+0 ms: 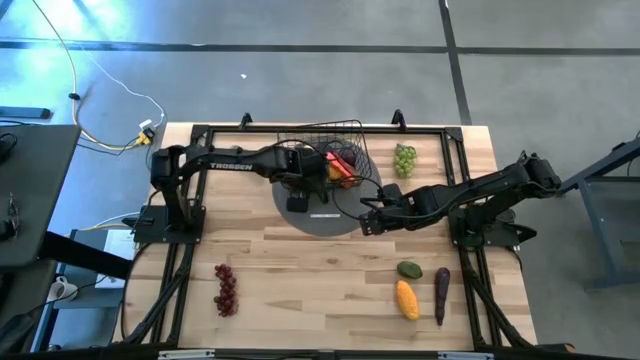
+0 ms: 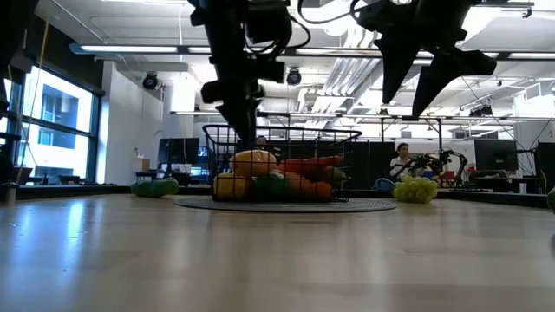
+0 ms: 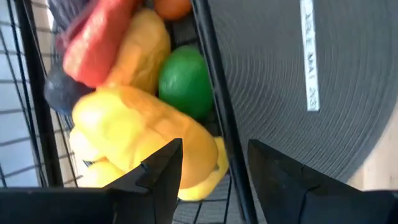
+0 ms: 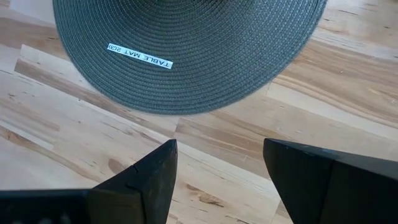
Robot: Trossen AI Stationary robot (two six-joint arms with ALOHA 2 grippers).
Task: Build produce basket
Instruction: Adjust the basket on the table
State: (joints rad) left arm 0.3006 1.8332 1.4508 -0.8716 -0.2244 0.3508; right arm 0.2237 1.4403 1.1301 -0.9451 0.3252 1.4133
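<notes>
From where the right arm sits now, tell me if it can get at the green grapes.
Probably yes. The right gripper hovers empty with open fingers by the grey mat, and the green grapes lie alone on bare wood beside the basket, nothing between.

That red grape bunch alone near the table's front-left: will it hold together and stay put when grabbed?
The red grape bunch looks like one lumpy moulded cluster, so it probably lifts whole. Its bumpy, flat-lying shape likely resists rolling. The rounded beads may slip, so gripping across the middle seems safer.

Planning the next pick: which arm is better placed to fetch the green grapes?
Probably right: its gripper hovers empty beside the mat, nearer the green grapes. The left gripper is over the basket.
</notes>
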